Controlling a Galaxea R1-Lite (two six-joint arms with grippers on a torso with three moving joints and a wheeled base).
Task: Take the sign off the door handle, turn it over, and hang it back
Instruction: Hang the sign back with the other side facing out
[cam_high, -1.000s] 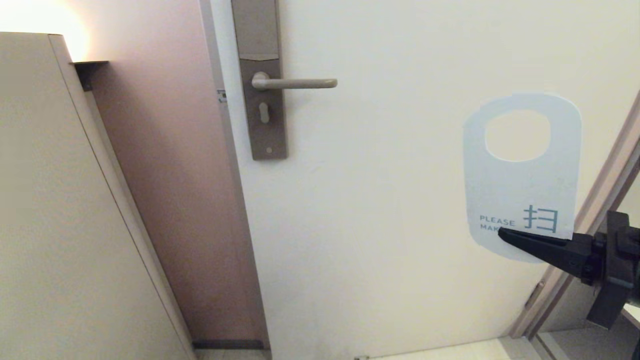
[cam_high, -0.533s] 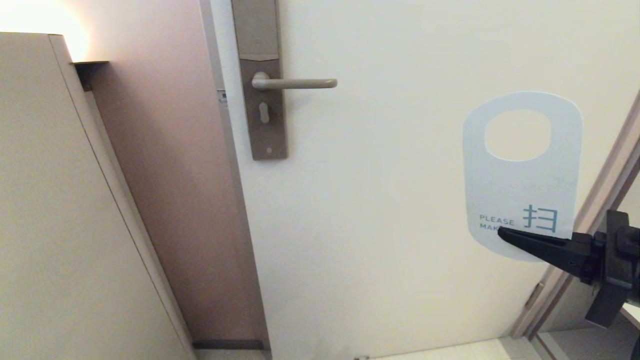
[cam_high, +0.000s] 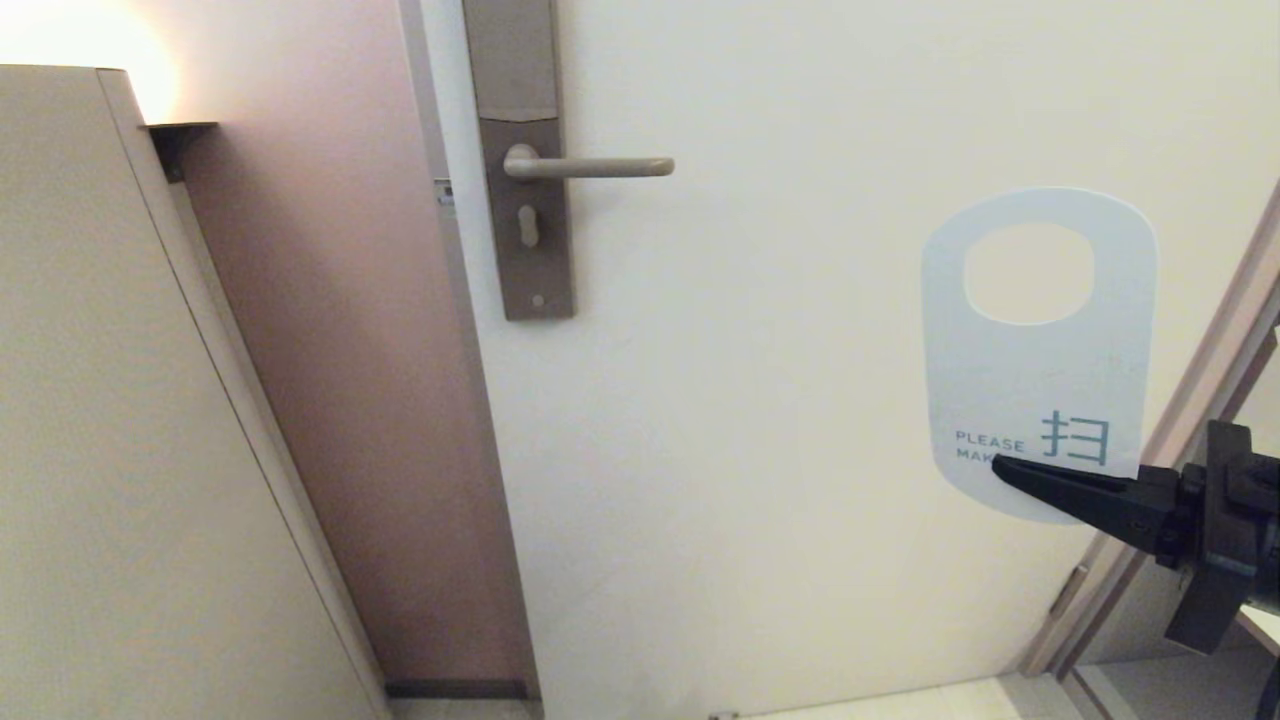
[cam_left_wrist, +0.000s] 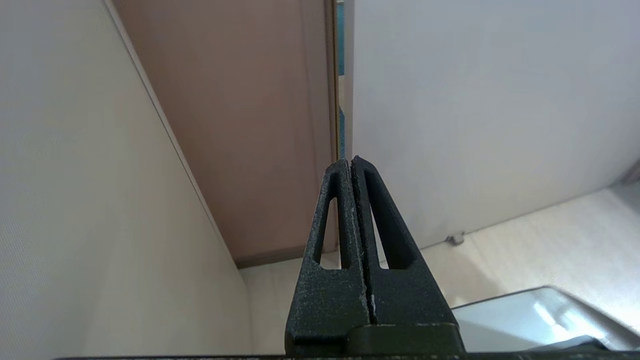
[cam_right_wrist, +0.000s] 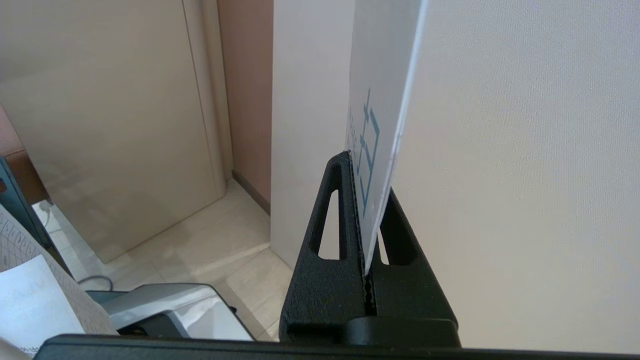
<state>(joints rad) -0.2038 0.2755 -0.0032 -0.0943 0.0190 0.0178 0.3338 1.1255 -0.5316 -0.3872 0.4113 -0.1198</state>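
Item: the sign (cam_high: 1040, 380), white face toward me, off the door handle (cam_high: 590, 167) and well to its right. I hold its lower edge clamped in my right gripper (cam_high: 1005, 468), leaving the oval hole free for rehanging. Left gripper (cam_left_wrist: 351, 162): closed, empty, moving slowly.

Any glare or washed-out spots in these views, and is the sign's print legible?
Head view: a blown-out lamp glow sits at the upper corner; the sign reads "PLEASE MAK", partly hidden by the right gripper. Right wrist view: print seen edge-on, unreadable.
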